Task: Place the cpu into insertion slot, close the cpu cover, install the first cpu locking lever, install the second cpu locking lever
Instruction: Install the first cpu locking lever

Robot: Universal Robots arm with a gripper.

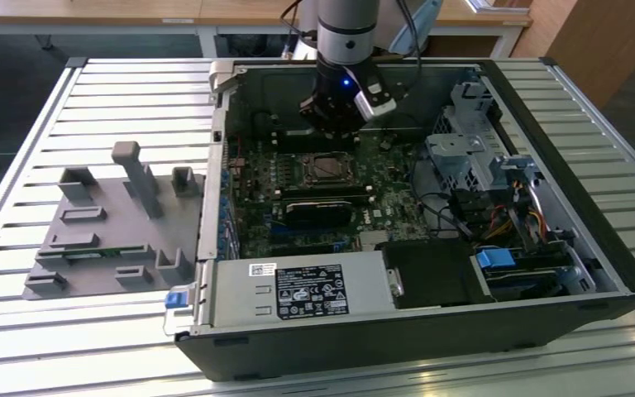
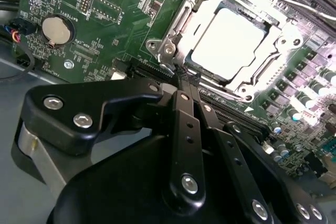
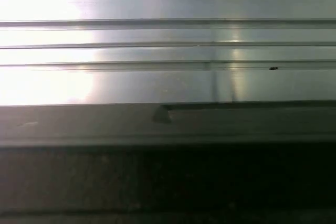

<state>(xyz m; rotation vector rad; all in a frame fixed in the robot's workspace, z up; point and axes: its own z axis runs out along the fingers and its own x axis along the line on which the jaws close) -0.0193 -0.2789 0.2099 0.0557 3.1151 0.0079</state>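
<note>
1 gripper [image 2: 185,80], fingers pressed together and empty, hangs just off the cpu cover's [image 2: 176,30] edge; cpu [image 2: 228,40] seated.

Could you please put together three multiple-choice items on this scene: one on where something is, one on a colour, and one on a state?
1. Where is the cpu?
A. on the grey fixture outside the case
B. in the insertion slot on the board
C. held in the gripper

2. What colour is the circuit board?
A. green
B. red
C. white

3. How does the cpu cover stand?
A. taken off the board
B. raised upright
C. lying down around the cpu

Answers: 1 B, the second wrist view shows its silver top seated in the socket. 2 A, the board is green in the exterior view and the second wrist view. 3 C, the metal frame lies flat with the cpu showing through its window, beyond the gripper.
</note>
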